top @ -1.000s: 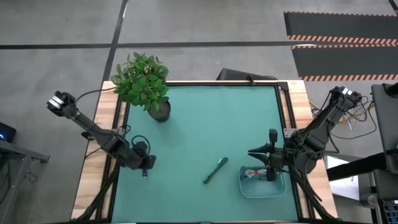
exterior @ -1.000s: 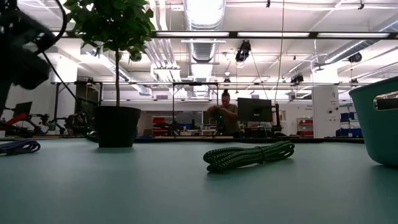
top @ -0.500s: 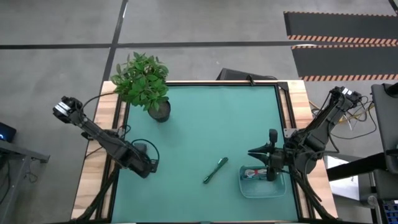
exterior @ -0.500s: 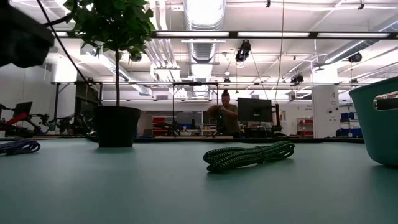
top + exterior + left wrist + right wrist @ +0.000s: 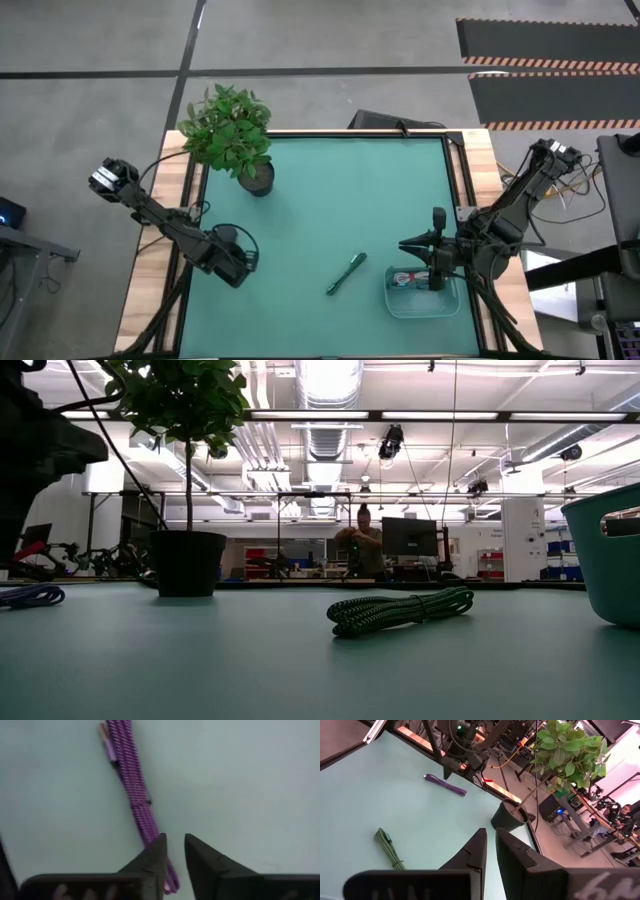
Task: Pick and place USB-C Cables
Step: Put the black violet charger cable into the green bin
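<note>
left gripper [image 5: 174,851] jaws slightly parted, empty, low over desk [image 5: 330,200]; purple cable [image 5: 134,795] lies flat just beside and ahead of jaws, likely lined up for pickup | right gripper [image 5: 490,847] jaws near-closed, empty, waits above bin [image 5: 450,300] | green cable [image 5: 346,273] mid-desk, between both jaws | bin contents partly hidden by right arm

We saw the left gripper [image 5: 243,262] turn nearly in place at the table's left side, its arm swinging with it. It ended above the purple cable [image 5: 131,785], which lay beside its fingertips [image 5: 156,851]. Its jaws, shut before, parted a little, leaving a narrow gap.
</note>
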`<state>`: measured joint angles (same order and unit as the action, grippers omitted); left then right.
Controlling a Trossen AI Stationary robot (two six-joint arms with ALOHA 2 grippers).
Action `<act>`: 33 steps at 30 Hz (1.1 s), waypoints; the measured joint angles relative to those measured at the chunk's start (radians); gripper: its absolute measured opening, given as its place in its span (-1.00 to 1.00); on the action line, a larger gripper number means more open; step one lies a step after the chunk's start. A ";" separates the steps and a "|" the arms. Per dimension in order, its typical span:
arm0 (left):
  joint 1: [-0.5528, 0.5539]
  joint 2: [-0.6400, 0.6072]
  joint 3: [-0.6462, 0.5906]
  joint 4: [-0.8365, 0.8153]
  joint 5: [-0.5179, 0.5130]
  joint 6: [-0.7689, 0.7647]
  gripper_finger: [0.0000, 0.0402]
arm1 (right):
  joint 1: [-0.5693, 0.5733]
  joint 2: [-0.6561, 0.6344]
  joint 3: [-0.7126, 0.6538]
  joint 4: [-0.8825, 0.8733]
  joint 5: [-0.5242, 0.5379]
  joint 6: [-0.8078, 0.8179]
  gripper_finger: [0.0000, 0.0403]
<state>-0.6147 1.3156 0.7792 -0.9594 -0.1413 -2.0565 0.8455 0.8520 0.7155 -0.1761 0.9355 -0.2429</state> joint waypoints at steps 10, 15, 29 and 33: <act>0.000 0.038 0.000 -0.054 -0.005 -0.007 -0.08 | 0.000 0.000 0.000 0.000 0.000 0.007 -0.84; 0.000 0.094 0.000 -0.058 -0.012 -0.006 0.02 | 0.000 0.000 0.000 0.000 0.000 0.007 -0.84; 0.007 0.211 -0.001 -0.070 -0.016 -0.007 -0.08 | 0.000 0.000 0.000 -0.002 0.000 0.007 -0.84; 0.009 0.227 -0.001 -0.068 -0.017 -0.008 -0.13 | 0.000 0.000 0.000 -0.002 0.000 0.007 -0.84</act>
<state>-0.6059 1.5430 0.7784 -1.0277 -0.1585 -2.0640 0.8457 0.8520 0.7155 -0.1776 0.9352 -0.2356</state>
